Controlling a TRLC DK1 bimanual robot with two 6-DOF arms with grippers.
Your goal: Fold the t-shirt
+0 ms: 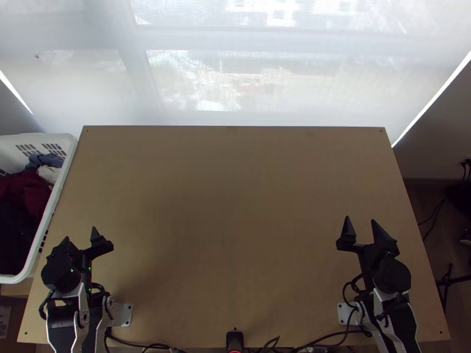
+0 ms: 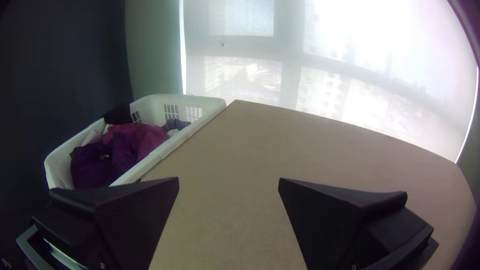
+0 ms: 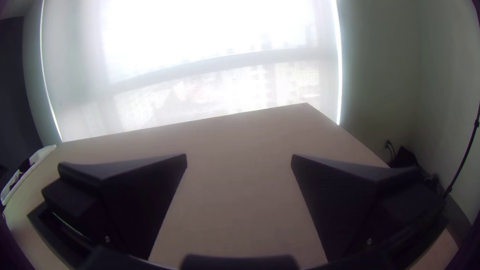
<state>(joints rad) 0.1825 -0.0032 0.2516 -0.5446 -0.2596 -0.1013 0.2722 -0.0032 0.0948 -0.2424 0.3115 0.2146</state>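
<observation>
— Starting with left gripper (image 1: 80,233), lower left of the top view: open or closed?

— Standing wide open above the light wooden table (image 1: 235,206), spreading both black fingers well apart and holding nothing.

— Continuing with right gripper (image 1: 360,219), lower right?

— Pointing toward the top of the frame, likewise gaping wide and gripping nothing.

— Entering white basket (image 1: 71,141) where?

— Sitting at the left edge of the frame, just beside the table, and containing several bunched fabrics.

— Itemising those?

— Holding dark red cloth (image 1: 26,191) about midway along, dark cloth (image 1: 17,235) lower down, blue-grey cloth (image 1: 44,160) and white cloth (image 1: 48,174) nearer the upper end.

— Counting the t-shirt among them?

— Being unable to tell; bunching too much to be identified piece by piece.

— Closing with furnishings?

— Listing a pale blind (image 1: 235,76) across the top of the frame, black cables (image 1: 329,337) along the bottom, and a small black device (image 1: 234,340) at bottom centre.
</observation>
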